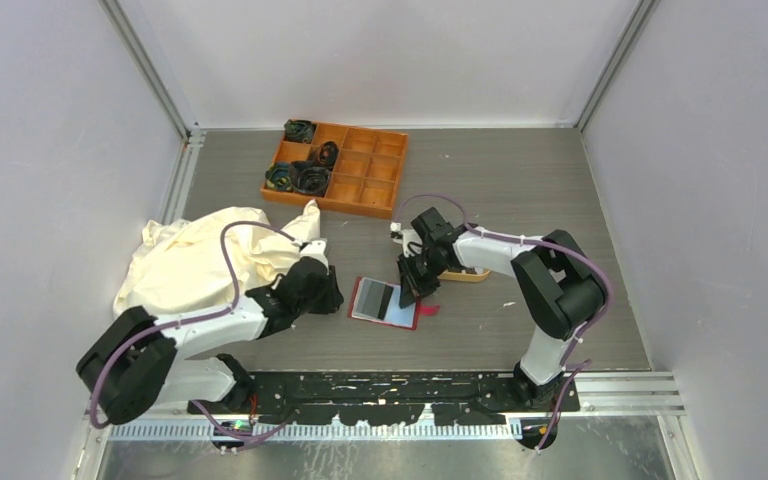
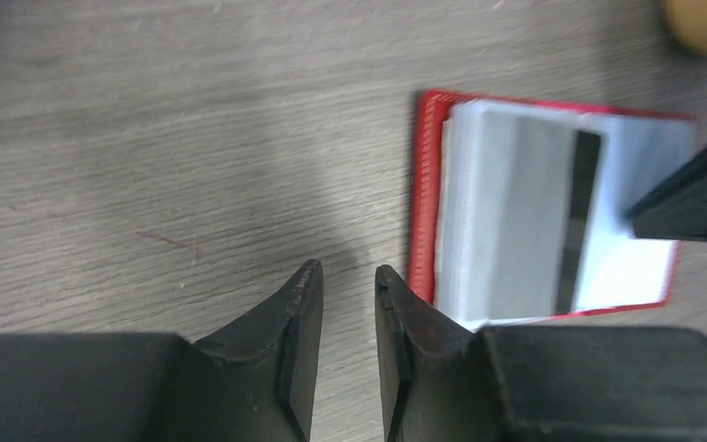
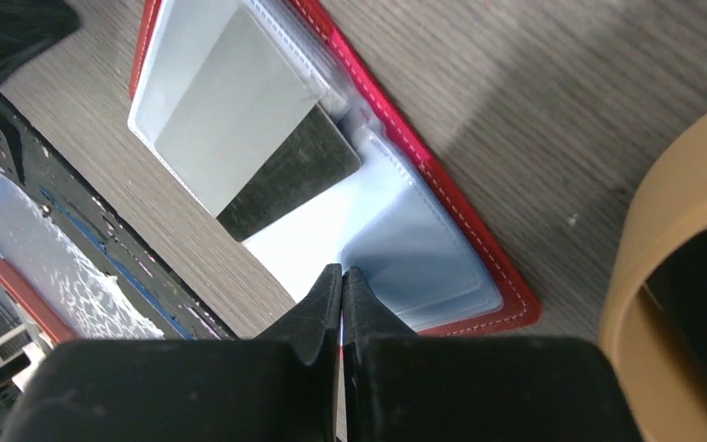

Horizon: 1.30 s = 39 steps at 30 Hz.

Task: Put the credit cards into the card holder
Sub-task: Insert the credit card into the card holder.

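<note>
Credit card (image 3: 290, 180) looked thin, stiff, slick, best pinched by its exposed edge; right gripper (image 3: 341, 272) was closed, perhaps on a sleeve of the card holder (image 3: 414, 258), left gripper (image 2: 348, 272) slightly parted, empty.

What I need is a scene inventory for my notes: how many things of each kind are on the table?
Red card holder: 1
Card in its pocket: 1
Orange compartment box: 1
Dark bundles in the box: 4
Tan tray: 1
Cream cloth: 1
Total: 9
</note>
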{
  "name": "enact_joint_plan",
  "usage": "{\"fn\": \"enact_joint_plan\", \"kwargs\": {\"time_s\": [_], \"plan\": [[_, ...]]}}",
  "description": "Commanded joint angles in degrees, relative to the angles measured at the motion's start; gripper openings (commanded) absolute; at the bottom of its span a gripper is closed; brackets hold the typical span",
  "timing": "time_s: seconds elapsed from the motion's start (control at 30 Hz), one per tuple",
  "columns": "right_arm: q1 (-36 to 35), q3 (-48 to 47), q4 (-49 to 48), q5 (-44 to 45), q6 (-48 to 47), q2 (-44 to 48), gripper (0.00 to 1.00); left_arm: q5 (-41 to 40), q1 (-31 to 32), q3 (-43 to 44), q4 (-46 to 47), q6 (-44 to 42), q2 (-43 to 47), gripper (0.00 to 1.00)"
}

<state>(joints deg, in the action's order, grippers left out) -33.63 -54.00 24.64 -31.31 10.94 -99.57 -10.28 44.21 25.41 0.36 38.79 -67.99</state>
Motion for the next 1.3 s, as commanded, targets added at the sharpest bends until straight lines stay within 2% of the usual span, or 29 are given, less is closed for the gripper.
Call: {"fn": "enact_joint_plan", "kwargs": {"time_s": [0.0,0.27,0.5,0.83,1.03,1.27], "plan": [[-0.6,-3.1,-1.3,2.5,1.3,-1.2,0.04,2.5,-0.7,1.4,1.3,-0.3,-5.8,0.27],[-1.7,-6.9,-0.5,0.9,2.9,-4.9,0.04,8.5,-0.7,1.3,4.6,0.2,-10.3,0.19],[-2.0,-9.1,-1.3,-4.7,4.9,-6.7,0.04,13.8,-0.4,-0.3,8.1,1.9,-11.9,0.16],[-1.9,-13.6,-0.8,-10.3,5.7,-10.9,0.04,13.6,1.7,-2.2,9.2,4.2,-11.6,0.15],[-1.1,-15.5,10.0,-6.8,-6.5,-2.7,0.05,9.9,1.7,-2.6,3.3,3.7,-4.4,0.17],[5.6,-18.7,20.2,-8.1,-22.6,11.6,0.13,6.4,1.7,-1.1,-7.0,0.2,12.7,0.24]]}}
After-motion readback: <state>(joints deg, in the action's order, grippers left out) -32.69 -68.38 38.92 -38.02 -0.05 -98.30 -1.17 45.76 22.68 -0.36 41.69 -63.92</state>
